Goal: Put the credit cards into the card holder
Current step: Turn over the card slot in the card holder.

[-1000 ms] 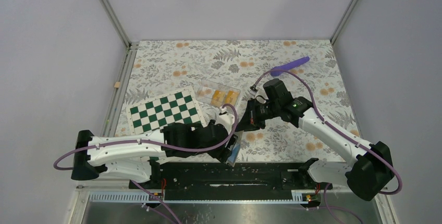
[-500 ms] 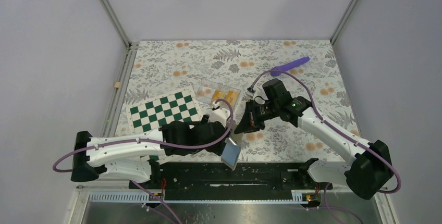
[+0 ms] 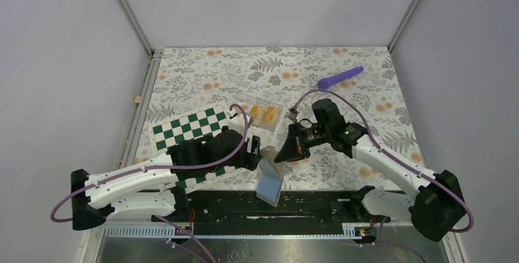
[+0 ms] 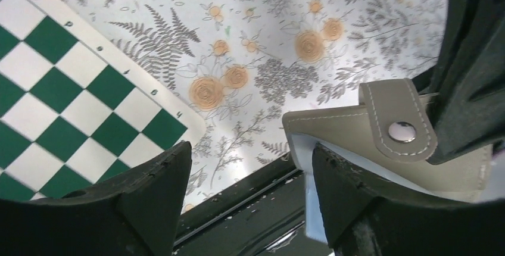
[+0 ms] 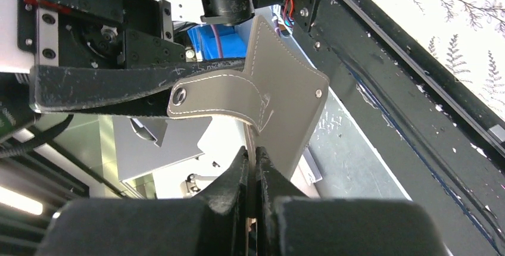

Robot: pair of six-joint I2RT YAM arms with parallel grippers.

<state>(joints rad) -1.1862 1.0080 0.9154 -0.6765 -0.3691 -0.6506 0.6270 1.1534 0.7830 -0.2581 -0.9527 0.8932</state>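
Note:
The grey leather card holder (image 3: 269,182) hangs open over the table's near edge. My right gripper (image 3: 285,151) is shut on its thin flap, which shows between the closed fingertips in the right wrist view (image 5: 255,155), with the snap strap (image 5: 208,98) above. My left gripper (image 3: 256,153) is open, and in its wrist view (image 4: 250,172) the holder (image 4: 351,131) lies against the outer right finger. The orange-yellow credit cards (image 3: 261,114) lie in a clear tray behind both grippers.
A green-and-white chessboard (image 3: 193,129) lies under the left arm and also shows in the left wrist view (image 4: 71,95). A purple rod (image 3: 340,77) lies at the back right. The black base rail (image 3: 318,205) runs along the near edge.
My left gripper has let go of the card holder and pulled back to the left over the chessboard. My right gripper shifted slightly down-left and now holds the holder.

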